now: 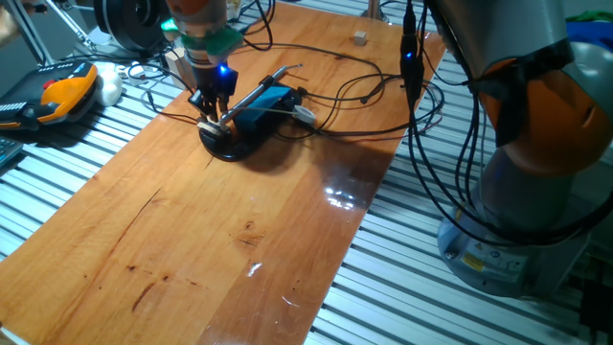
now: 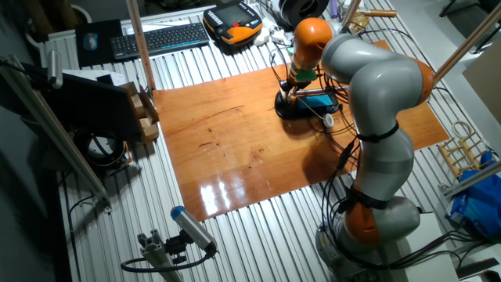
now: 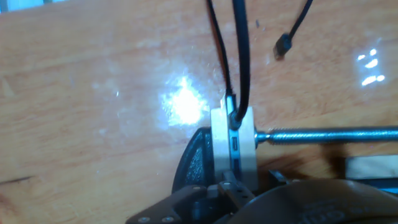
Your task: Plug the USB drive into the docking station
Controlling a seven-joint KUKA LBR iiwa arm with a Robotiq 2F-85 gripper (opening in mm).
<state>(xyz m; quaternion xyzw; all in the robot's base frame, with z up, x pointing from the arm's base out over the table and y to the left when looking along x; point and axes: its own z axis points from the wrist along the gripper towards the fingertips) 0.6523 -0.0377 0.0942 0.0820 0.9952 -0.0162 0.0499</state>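
Gripper (image 3: 233, 186), part open, should descend squarely into the docking station (image 1: 261, 105) port at twelve o'clock.

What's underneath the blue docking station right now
The docking station sits tilted on a black curved base resting on the wooden table. The gripper covers its near end, so the USB drive isn't visible.
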